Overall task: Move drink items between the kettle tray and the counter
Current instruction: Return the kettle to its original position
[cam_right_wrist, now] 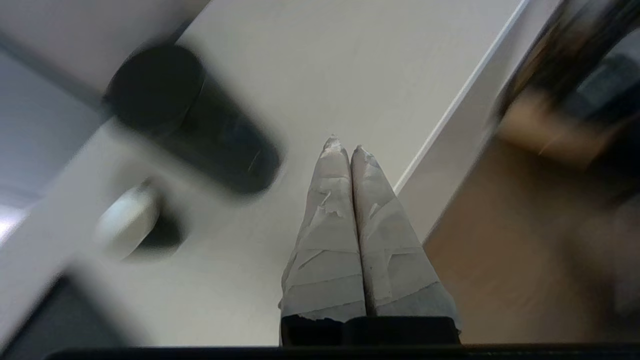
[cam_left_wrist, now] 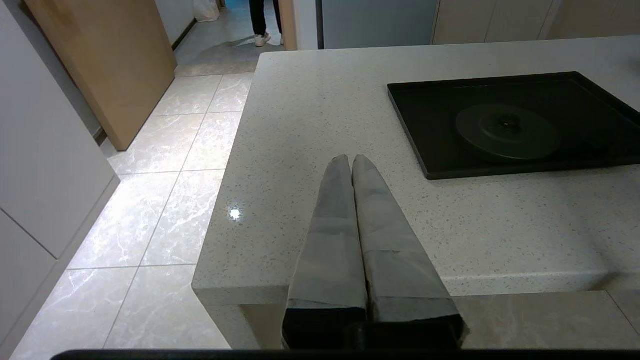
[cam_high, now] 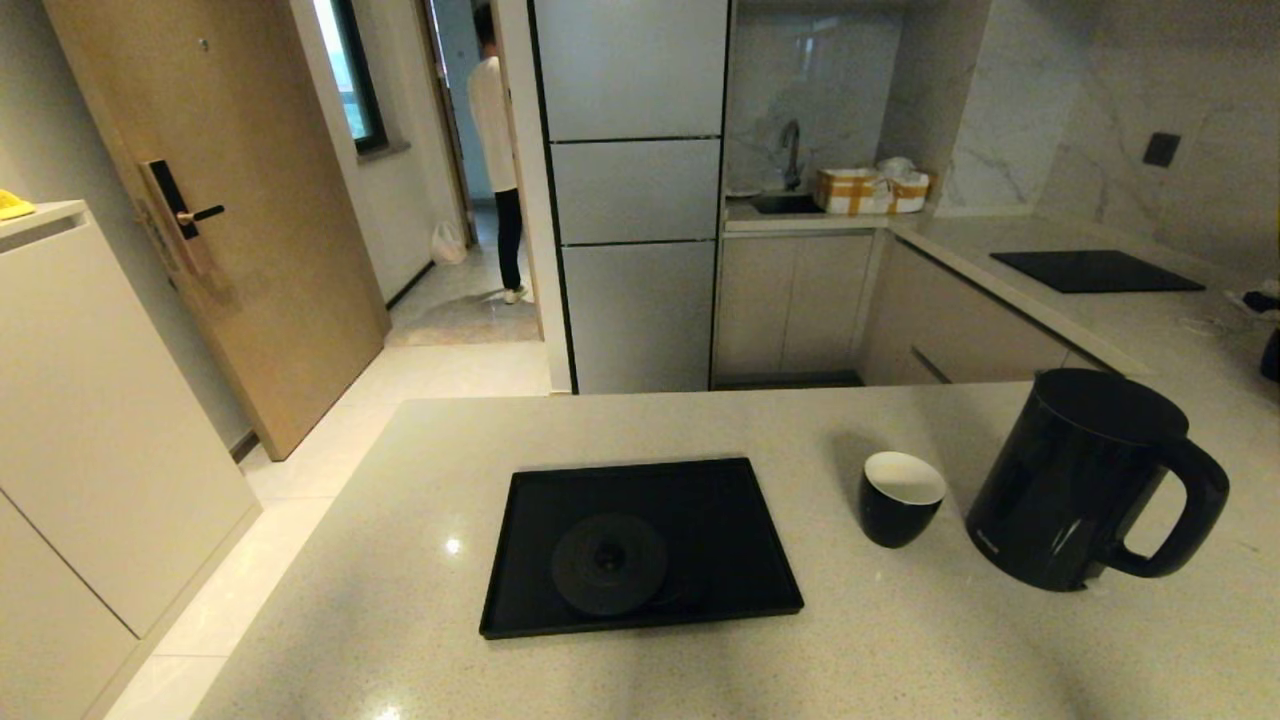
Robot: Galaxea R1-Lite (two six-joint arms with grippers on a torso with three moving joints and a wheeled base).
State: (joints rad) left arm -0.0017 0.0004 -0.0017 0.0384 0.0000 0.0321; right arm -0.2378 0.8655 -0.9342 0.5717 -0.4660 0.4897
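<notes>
Kettle (cam_high: pixel 1085 480) and cup (cam_high: pixel 900 497) are standing on the counter (cam_high: pixel 400 600), right of the kettle tray (cam_high: pixel 640 545). Right gripper (cam_right_wrist: pixel 342 142), fingers pressed together, is sitting nearer both; left gripper (cam_left_wrist: pixel 350 160), likewise closed, is idling to the left of the tray.

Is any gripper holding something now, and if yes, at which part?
Nothing is held. The left gripper and right gripper are both shut and empty. The kettle and cup stand free on the counter.
</notes>
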